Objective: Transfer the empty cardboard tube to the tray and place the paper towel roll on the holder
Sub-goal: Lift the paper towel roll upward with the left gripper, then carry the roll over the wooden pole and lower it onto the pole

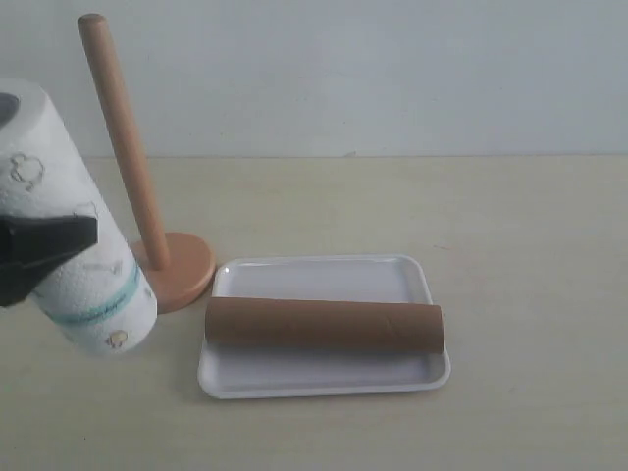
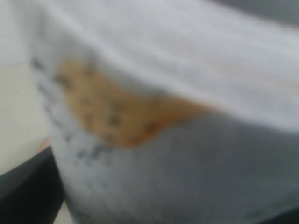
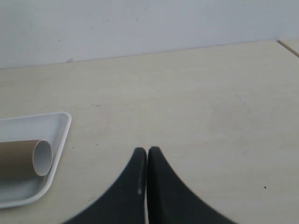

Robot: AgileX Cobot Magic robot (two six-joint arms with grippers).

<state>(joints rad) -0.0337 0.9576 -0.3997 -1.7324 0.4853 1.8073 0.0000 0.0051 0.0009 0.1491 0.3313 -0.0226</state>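
Note:
The brown cardboard tube (image 1: 324, 325) lies lengthwise across the white tray (image 1: 324, 378); its open end (image 3: 41, 157) and the tray's corner (image 3: 56, 126) show in the right wrist view. My left gripper (image 1: 44, 250) is shut on the paper towel roll (image 1: 74, 235), held tilted in the air left of the holder (image 1: 128, 157). That roll (image 2: 163, 154) fills the blurred left wrist view. The holder's dowel stands bare on its round base (image 1: 182, 270). My right gripper (image 3: 147, 150) is shut and empty above bare table, right of the tray; it is outside the exterior view.
A pale wall runs behind the light wooden table (image 1: 510, 226). The table's far corner edge (image 3: 289, 46) shows in the right wrist view. Bare tabletop lies right of the tray.

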